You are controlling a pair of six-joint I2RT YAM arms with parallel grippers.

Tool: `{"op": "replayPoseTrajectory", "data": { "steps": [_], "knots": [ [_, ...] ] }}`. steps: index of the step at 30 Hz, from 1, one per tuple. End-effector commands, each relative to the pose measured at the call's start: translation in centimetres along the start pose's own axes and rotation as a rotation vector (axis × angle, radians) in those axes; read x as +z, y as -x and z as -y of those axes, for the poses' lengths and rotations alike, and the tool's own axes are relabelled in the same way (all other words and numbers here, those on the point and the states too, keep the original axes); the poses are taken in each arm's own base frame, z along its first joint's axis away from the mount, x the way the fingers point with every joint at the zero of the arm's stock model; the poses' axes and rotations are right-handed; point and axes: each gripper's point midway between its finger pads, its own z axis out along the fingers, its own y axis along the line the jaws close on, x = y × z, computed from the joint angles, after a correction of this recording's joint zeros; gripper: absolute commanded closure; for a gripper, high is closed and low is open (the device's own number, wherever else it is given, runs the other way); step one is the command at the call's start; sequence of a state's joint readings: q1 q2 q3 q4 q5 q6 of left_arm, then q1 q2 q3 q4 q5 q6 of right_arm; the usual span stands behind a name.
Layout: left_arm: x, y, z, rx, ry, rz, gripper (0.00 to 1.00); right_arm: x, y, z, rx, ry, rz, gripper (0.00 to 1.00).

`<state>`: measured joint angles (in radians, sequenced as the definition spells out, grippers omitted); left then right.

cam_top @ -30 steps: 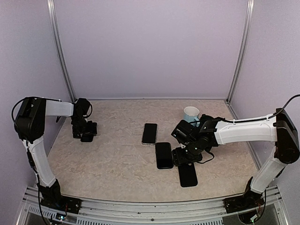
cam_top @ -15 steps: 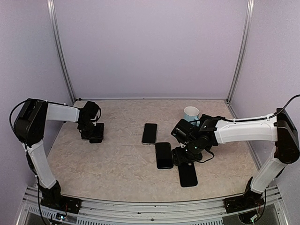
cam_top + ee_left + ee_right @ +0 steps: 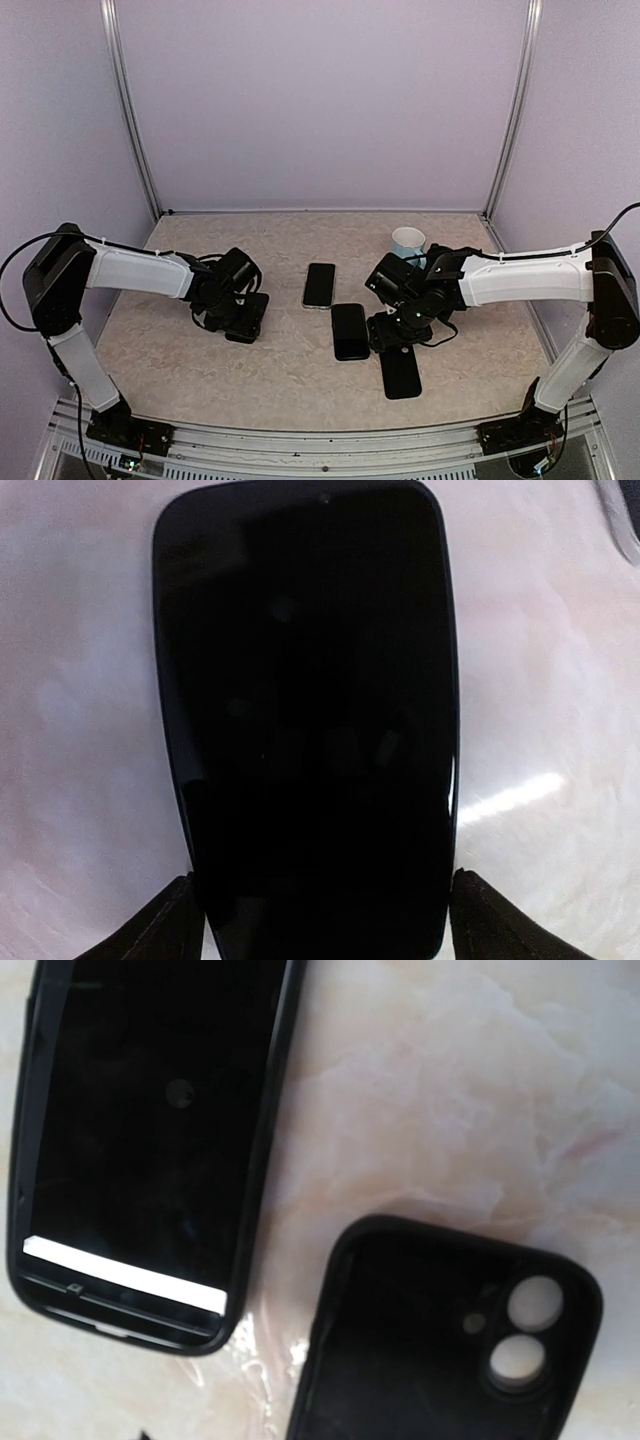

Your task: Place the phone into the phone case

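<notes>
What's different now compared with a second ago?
The left gripper, gripping a black phone, swung from the left edge of the table toward the middle. The right gripper, the empty phone case and the cup stayed where they were.

The phone [image 3: 310, 720] is faced in glossy, smooth black glass; the table [image 3: 80, 730] beneath it is finished in polished marble pattern.

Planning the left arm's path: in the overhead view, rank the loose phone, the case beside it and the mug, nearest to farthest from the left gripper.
1. Loose phone, table centre, right of the left gripper.
2. Case, right of that phone, nearer the front.
3. Mug, back right.
</notes>
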<state>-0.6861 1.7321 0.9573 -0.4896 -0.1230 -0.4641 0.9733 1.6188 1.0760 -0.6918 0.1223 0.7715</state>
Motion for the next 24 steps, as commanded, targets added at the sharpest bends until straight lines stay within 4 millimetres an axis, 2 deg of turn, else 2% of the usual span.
{"op": "replayPoseTrajectory", "data": {
  "steps": [1,4,7,11,19,22,24],
  "knots": [
    [-0.1,-7.9,2.6,0.036,-0.062,-0.283,0.12,-1.0,0.3,-0.1,-0.011,-0.003,0.029,0.28],
    [-0.7,-4.2,2.4,0.066,-0.037,-0.187,0.05,-1.1,0.3,-0.2,-0.009,0.000,0.031,0.28],
    [-0.2,-2.4,1.7,0.056,-0.031,-0.164,0.04,-1.2,0.3,-0.2,-0.007,-0.001,0.032,0.28],
    [1.1,-2.3,1.3,0.033,-0.038,-0.193,0.04,-1.4,0.2,-0.1,-0.003,-0.008,0.034,0.28],
    [2.2,-1.4,4.0,0.105,-0.064,-0.189,0.03,-1.2,0.4,-0.3,-0.009,-0.004,0.031,0.28],
    [2.2,-0.9,3.7,0.098,-0.036,-0.177,0.03,-1.5,0.7,-0.4,-0.017,-0.010,0.036,0.28],
    [2.1,-1.3,3.4,0.095,-0.031,-0.185,0.04,-1.6,0.6,-0.2,-0.016,-0.018,0.036,0.28]
  ]
}}
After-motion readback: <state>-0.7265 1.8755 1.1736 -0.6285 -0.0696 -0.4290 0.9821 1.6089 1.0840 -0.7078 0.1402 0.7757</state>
